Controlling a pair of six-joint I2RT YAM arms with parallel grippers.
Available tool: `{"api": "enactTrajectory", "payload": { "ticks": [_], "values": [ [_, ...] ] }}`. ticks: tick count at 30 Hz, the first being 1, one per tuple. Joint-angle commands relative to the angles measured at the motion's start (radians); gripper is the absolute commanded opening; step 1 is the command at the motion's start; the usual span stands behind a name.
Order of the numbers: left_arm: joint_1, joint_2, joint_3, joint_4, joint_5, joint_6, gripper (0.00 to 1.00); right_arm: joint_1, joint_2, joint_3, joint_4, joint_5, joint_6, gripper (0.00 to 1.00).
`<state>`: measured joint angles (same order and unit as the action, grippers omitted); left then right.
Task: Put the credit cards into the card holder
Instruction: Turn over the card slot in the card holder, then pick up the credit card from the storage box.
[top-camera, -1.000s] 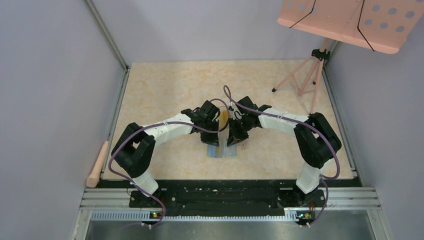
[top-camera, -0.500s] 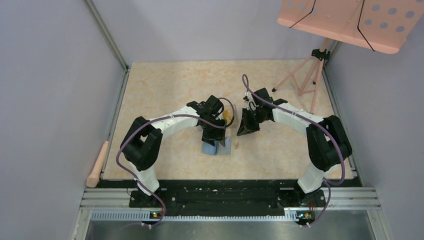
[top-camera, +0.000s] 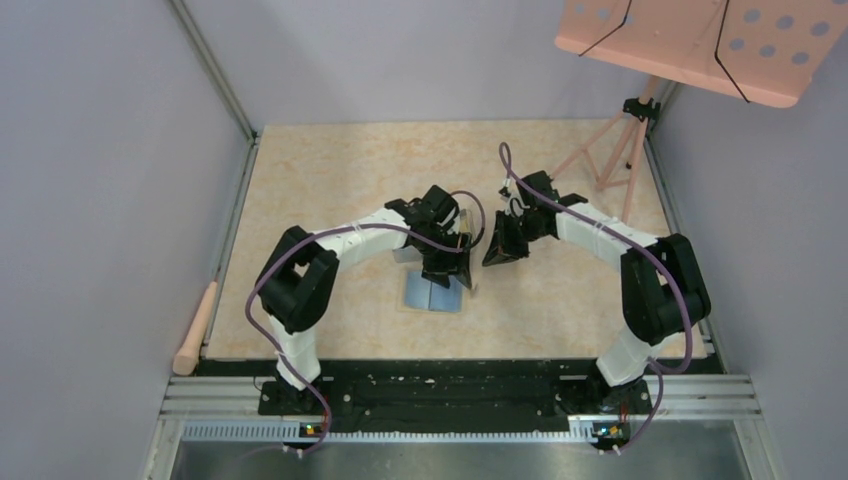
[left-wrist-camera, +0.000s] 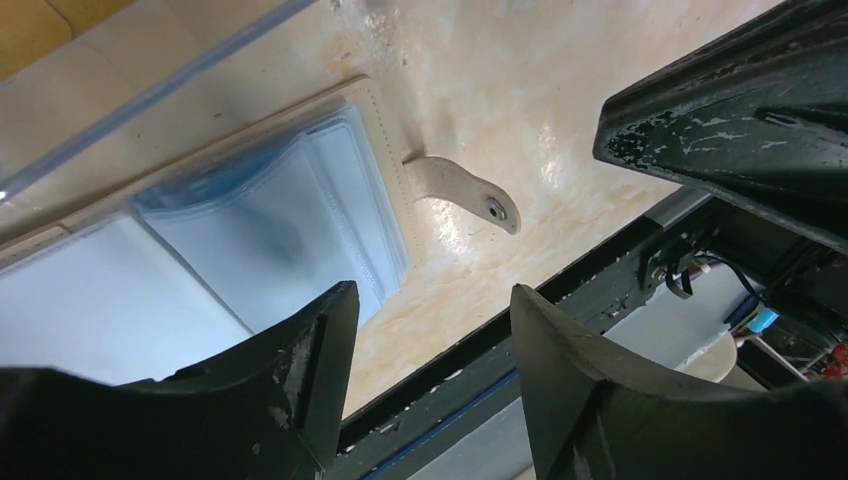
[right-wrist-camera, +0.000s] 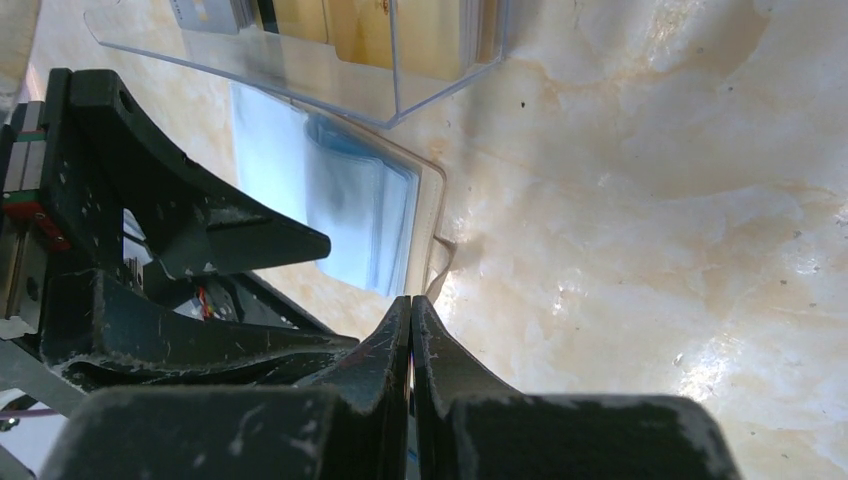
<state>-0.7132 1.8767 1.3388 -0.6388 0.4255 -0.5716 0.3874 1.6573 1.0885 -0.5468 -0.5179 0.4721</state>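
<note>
**Top external view: card holder open on the counter, one hand apart, one together**

Nearest to the arm bases, outside the counter's left edge at 8 o'clock, lies a wooden handle (top-camera: 195, 328). On the counter (top-camera: 330, 180), at about 6 o'clock from its middle, the card holder (top-camera: 433, 295) lies opened flat with its blue pockets facing up.

The left hand (top-camera: 452, 272) hangs just over the far edge of the card holder. In the left wrist view its two fingers (left-wrist-camera: 310, 350) stand apart with nothing between them. Below them the beige snap tab (left-wrist-camera: 465, 192) lies flat on the counter.

The right hand (top-camera: 497, 252) is at 3 o'clock from the left one, near it but not touching. In the right wrist view its fingers (right-wrist-camera: 370, 370) are pressed together and they hold nothing.

Just beside the card holder, at its 12 o'clock, stands the clear box (right-wrist-camera: 440, 70). The golden-yellow credit cards (right-wrist-camera: 420, 25) are inside this box; how many they are I cannot tell.

Farthest, at 1 o'clock, stands a pink music stand (top-camera: 700, 40).
</note>
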Motion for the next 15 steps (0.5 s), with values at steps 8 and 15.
{"api": "enactTrajectory", "payload": {
  "ticks": [8, 15],
  "values": [
    [0.143, -0.205, -0.064, 0.189, 0.09, 0.033, 0.68, -0.013, 0.018, 0.177, -0.016, 0.009, -0.002, 0.0],
    [0.399, -0.18, -0.091, 0.306, 0.299, -0.045, 0.63, -0.006, 0.187, 0.389, -0.018, -0.022, 0.025, 0.0]
  ]
}}
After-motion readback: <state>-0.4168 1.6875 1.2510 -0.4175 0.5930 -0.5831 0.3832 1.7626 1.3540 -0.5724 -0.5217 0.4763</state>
